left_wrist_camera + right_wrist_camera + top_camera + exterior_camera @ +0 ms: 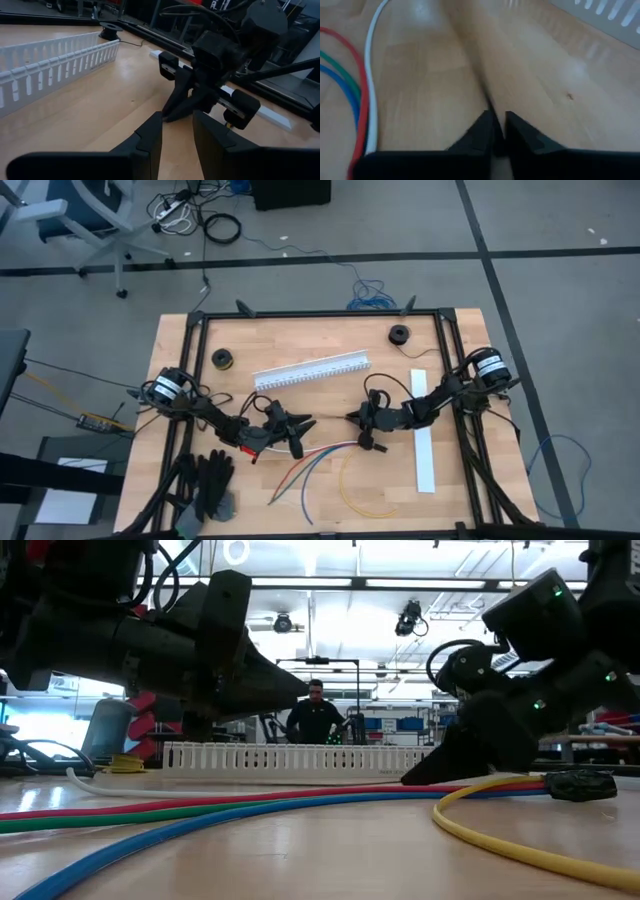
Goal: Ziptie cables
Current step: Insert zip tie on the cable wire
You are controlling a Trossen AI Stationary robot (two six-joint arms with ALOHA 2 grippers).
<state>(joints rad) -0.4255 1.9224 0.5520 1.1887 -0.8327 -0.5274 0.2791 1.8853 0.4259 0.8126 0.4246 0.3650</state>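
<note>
Facing across bare wood, right pincer (354, 417) nearly closed, left pincer (305, 423) slightly parted, both empty.

A long white slotted channel (311, 370) lay angled across the wooden tabletop (300, 335), just beyond the two tools and spanning the gap between them. A flat white strip (423, 442) rested beside the right tool, on its outer side. Two small dark spools sat farther back: one (222, 359) beyond the left tool, with a yellow core, the other (400, 334) beyond the right. A pair of black gloves (212, 484) lay at the tabletop's near edge, behind the left tool. In the room beyond, a person in dark clothing (314, 716) stood facing the tabletop.
</note>
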